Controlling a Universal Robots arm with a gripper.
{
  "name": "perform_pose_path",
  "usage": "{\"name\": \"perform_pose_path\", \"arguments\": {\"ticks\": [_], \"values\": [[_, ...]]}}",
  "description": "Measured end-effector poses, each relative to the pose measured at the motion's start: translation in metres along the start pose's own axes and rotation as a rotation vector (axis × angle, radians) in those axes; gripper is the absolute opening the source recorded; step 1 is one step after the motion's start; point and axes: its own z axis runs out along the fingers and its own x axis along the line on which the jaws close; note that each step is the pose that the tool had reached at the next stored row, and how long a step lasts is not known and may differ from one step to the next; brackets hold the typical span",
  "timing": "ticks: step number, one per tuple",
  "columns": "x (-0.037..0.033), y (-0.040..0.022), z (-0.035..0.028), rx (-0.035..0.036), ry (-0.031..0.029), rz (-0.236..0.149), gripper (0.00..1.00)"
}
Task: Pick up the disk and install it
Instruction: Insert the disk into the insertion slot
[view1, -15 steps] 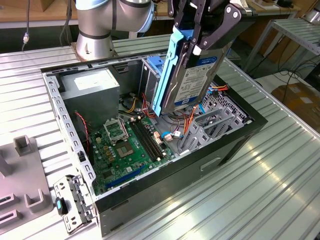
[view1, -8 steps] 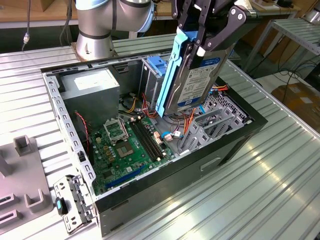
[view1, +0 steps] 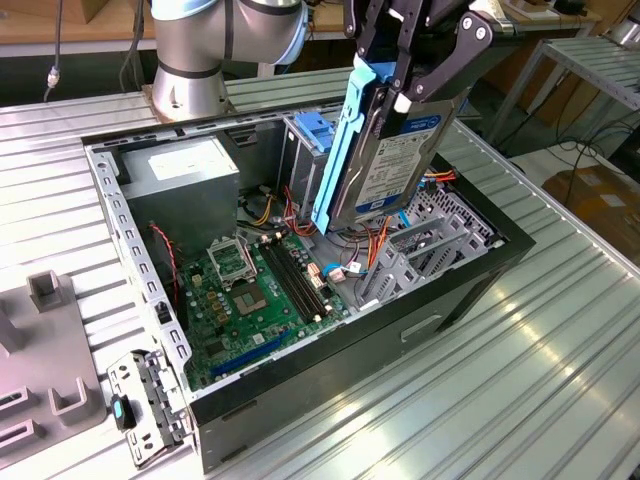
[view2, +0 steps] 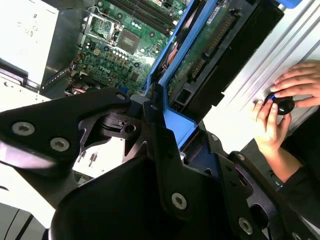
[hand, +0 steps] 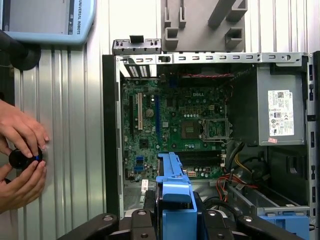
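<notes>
Gripper (view1: 408, 92) w/ disk (view1: 392, 170), long axis near-vertical

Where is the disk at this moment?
In the exterior view the disk hangs tilted in the pincer, above the open computer case, just to the exterior view's right of the grey drive cage.

A wide worktable (view1: 560, 380) of silver ribbed metal spans the scene, its long parallel grooves running lengthwise. Bright patches of reflected light lie across the slats near the exterior view's lower edge. Behind it, at the back, runs a pale wooden bench (view1: 60, 25), with a thin cable (view1: 55, 50) hanging down in front of it. At the exterior view's upper right stands a second metal table (view1: 600, 60) with a ribbed top and slim legs. Below it the floor (view1: 535, 125) is dark, and a brown cardboard box (view1: 600, 200) sits there beside loose wires.
</notes>
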Motion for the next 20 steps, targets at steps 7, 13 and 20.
{"name": "perform_pose_path", "arguments": {"ticks": [7, 13, 20], "values": [[0.0036, -0.0003, 0.0001, 0.0000, 0.0000, 0.000, 0.37], [0.0057, -0.0050, 0.0008, 0.0000, 0.0000, 0.000, 0.37], [0.0060, -0.0184, 0.0013, 0.0000, 0.0000, 0.000, 0.37]]}}
